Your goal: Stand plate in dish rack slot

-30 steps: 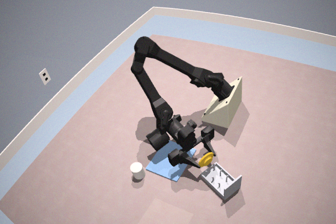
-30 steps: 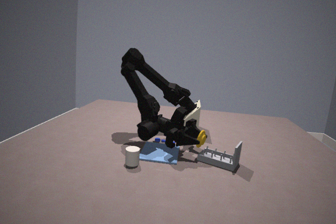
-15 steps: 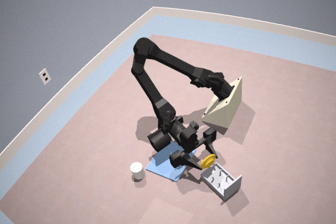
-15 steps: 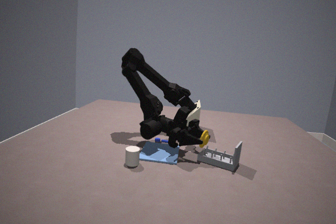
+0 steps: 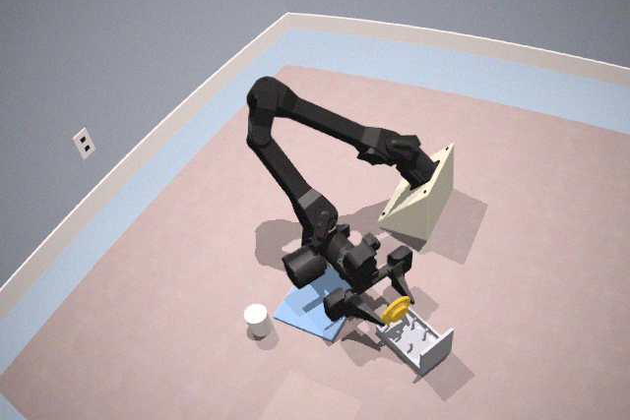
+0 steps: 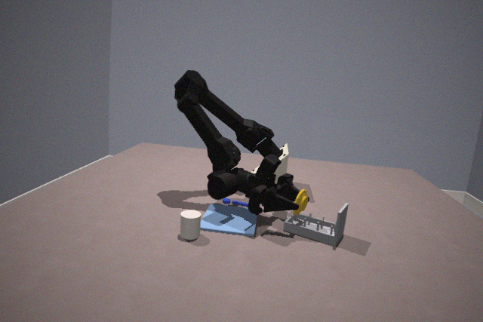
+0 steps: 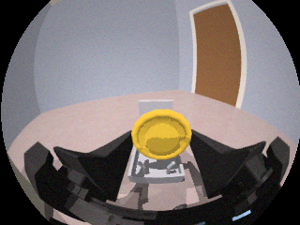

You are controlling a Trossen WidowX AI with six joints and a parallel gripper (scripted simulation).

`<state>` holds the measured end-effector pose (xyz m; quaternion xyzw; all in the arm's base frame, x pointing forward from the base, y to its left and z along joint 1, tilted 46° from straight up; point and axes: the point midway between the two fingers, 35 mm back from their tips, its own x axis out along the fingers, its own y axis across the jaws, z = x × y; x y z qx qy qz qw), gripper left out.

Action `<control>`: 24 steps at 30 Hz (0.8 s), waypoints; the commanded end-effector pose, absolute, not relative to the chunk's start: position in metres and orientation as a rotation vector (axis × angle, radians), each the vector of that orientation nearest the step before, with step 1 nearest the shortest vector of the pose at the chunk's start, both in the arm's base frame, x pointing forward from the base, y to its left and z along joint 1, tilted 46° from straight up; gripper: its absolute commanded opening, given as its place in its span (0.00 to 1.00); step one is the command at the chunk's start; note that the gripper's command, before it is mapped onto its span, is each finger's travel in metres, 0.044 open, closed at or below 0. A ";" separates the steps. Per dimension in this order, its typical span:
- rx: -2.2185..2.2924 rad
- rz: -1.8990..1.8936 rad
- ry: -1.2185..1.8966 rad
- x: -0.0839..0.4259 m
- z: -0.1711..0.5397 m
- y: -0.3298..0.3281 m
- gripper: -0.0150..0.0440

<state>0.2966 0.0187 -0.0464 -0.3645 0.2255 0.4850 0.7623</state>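
Observation:
The yellow plate (image 5: 396,310) (image 6: 301,202) (image 7: 161,134) is held by opposite edges of its rim and stands close to upright. My gripper (image 5: 398,312) (image 6: 303,202) (image 7: 161,133) is shut on it, with the fingers wide apart and pointing nearly level toward the rack. The grey dish rack (image 5: 437,350) (image 6: 341,225) (image 7: 157,179) stands on the table, its tall end panel on the far side from the arm. The plate is over or just above the rack's near, low end; contact with the rails cannot be told. The plate hides part of the rack in the wrist view.
A light blue board (image 5: 302,307) (image 6: 230,229) lies under the forearm, left of the rack. A white cylinder (image 5: 258,321) (image 6: 190,225) stands left of the board. A blue item (image 6: 240,203) lies behind the board. The cream wedge-shaped base (image 5: 438,207) (image 6: 283,166) carries the arm.

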 end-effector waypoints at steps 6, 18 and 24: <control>-0.790 1.062 0.493 0.296 -0.063 0.015 0.25; -0.788 1.056 0.505 0.294 -0.065 0.012 0.25; -0.790 1.058 0.504 0.294 -0.066 0.012 0.34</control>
